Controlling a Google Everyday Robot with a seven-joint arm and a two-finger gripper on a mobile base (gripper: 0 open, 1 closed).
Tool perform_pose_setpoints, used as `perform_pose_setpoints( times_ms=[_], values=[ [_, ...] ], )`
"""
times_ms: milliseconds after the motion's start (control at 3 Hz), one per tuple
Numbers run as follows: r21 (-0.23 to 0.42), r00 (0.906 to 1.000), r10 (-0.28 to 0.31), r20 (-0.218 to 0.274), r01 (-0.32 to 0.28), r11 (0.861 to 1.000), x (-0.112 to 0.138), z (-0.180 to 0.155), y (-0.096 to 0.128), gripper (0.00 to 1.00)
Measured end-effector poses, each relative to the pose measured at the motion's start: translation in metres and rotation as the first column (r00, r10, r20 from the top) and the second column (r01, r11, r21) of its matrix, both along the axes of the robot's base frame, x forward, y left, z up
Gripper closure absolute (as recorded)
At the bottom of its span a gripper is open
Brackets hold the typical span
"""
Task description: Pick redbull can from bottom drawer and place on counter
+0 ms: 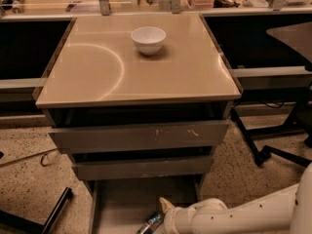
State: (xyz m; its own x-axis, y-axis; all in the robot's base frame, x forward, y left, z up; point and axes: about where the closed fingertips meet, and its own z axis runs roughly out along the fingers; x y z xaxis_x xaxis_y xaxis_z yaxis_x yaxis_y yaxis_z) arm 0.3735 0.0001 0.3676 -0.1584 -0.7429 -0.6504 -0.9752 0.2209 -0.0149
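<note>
The bottom drawer stands pulled out, a shallow grey tray with thin side walls left and right and a flat matt floor. The two wider drawers above it overhang its rear, their grey fronts scuffed. The redbull can lies tipped over on this drawer's floor, right of its middle and towards its front. It is a slim shiny cylinder, silver with blue, cut by the picture's lower edge. Its long axis runs diagonally, the farther end pointing back and to the right. Bare floor stretches from the can to the drawer's left wall.

The gripper hangs over the drawer's right half, just beside the can's farther end, on a smooth white arm coming in past the drawer's right wall. How its jaws stand, I cannot tell.

Above the drawer, the counter is a glossy tan square surface with a thin edge and a pale arc. A round white bowl sits towards its rear, well apart from the front edge
</note>
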Motion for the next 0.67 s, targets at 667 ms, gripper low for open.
perform_pose_setpoints(
  times_ms=[667],
  values=[
    [0.037, 0.9969, 0.012, -0.078, -0.01, 0.999, -0.0274, -0.0341, 0.016, 0.0]
  ],
)
